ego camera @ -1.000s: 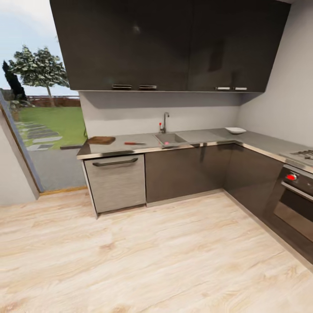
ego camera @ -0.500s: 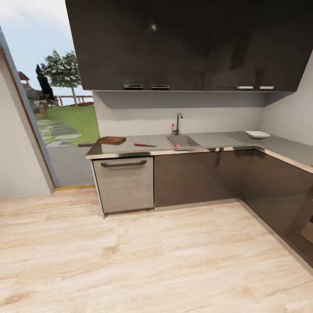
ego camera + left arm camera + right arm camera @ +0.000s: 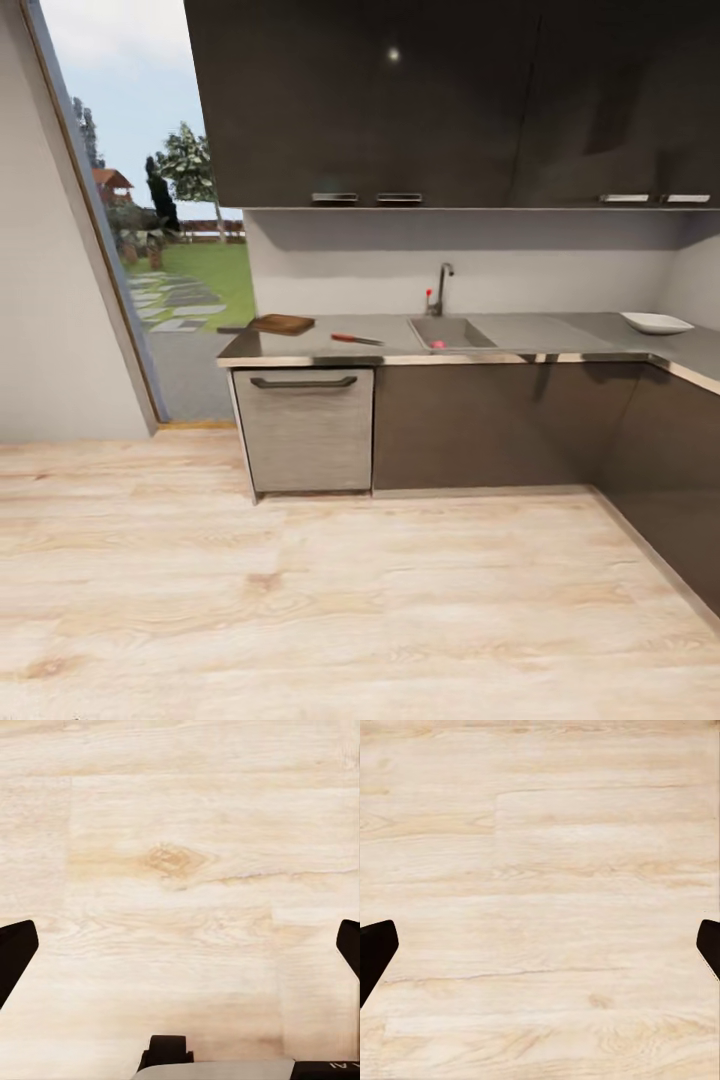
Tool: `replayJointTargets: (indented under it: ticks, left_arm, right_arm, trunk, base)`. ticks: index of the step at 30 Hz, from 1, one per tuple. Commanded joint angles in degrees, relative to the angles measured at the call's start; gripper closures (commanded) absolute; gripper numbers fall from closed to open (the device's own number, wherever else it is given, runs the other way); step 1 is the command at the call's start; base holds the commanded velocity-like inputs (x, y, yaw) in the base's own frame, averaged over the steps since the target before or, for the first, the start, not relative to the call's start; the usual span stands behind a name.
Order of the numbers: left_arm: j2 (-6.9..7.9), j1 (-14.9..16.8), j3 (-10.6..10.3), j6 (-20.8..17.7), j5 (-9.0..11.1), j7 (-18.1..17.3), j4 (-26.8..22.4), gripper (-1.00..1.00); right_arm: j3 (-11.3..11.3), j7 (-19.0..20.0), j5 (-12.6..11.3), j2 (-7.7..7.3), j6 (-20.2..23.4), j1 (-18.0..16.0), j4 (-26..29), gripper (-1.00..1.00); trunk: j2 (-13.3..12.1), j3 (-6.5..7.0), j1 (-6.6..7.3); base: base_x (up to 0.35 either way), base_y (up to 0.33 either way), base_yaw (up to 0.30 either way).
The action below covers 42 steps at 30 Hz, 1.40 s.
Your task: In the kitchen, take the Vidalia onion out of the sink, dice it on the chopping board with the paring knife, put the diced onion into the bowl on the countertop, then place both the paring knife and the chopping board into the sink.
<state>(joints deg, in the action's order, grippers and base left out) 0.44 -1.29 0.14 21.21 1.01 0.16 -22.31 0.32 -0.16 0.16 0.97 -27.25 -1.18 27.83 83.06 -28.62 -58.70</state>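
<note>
Across the room in the head view runs the grey countertop [image 3: 520,345]. The sink [image 3: 452,333] is set into it, with a chrome tap [image 3: 440,285] behind. A small pinkish-red Vidalia onion [image 3: 438,344] lies in the basin. Left of the sink rests the paring knife [image 3: 357,340] with its orange-red handle. The brown chopping board [image 3: 282,324] sits at the counter's left end. The white bowl [image 3: 656,323] stands far right. My left gripper [image 3: 180,949] is open over bare wood floor. My right gripper [image 3: 540,945] is open too, with nothing between its fingers.
Light wood floor [image 3: 330,600] stretches between me and the cabinets. A steel dishwasher front [image 3: 305,430] sits under the board. Dark wall cabinets [image 3: 450,100] hang above. A tall glass opening [image 3: 150,250] to a garden is at the left; the counter turns a corner at the right.
The whole head view has swung left: the counter, sink and bowl have shifted right in the picture and the oven at the right has left the frame. The things on the counter have not moved.
</note>
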Motion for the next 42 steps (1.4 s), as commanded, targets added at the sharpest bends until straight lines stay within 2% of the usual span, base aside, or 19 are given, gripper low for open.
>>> replayJointTargets:
  ticks: [1,14,29,34,42]
  left_arm:
    - [0.0,-0.03,-0.01,0.06,0.11,0.02,-0.1,-1.0]
    - [0.0,-0.03,-0.05,0.06,0.05,0.02,-0.17,-1.0]
    - [-0.02,-0.03,-0.06,0.06,0.1,0.02,-0.02,-1.0]
    - [-0.08,-0.03,-0.2,0.06,0.13,0.02,-0.01,-1.0]
    - [-0.04,-0.03,-0.09,0.06,0.12,0.02,0.43,-1.0]
  right_arm:
    - [0.03,-0.02,0.01,0.0,-0.17,-0.04,-0.05,-1.0]
    - [0.03,-0.02,0.01,0.0,-0.17,-0.05,-0.05,-1.0]
    - [-0.03,-0.02,0.08,-0.16,-0.23,-0.04,-0.05,-1.0]
    - [0.0,-0.02,0.08,-1.09,-0.24,-0.05,-0.05,-1.0]
    - [0.01,-0.02,0.02,-1.3,-0.18,-0.05,-0.05,-1.0]
  trunk:
    - [0.02,-0.05,-0.02]
    - [0.02,-0.05,-0.02]
    - [0.02,-0.05,-0.02]
    - [0.02,-0.05,-0.02]
    - [0.02,-0.05,-0.02]
  base:
    - [0.23,-0.23,0.244]
    - [0.198,-0.197,0.165]
    - [0.014,-0.013,0.006]
    - [0.0,0.0,0.0]
    - [0.0,0.0,0.0]
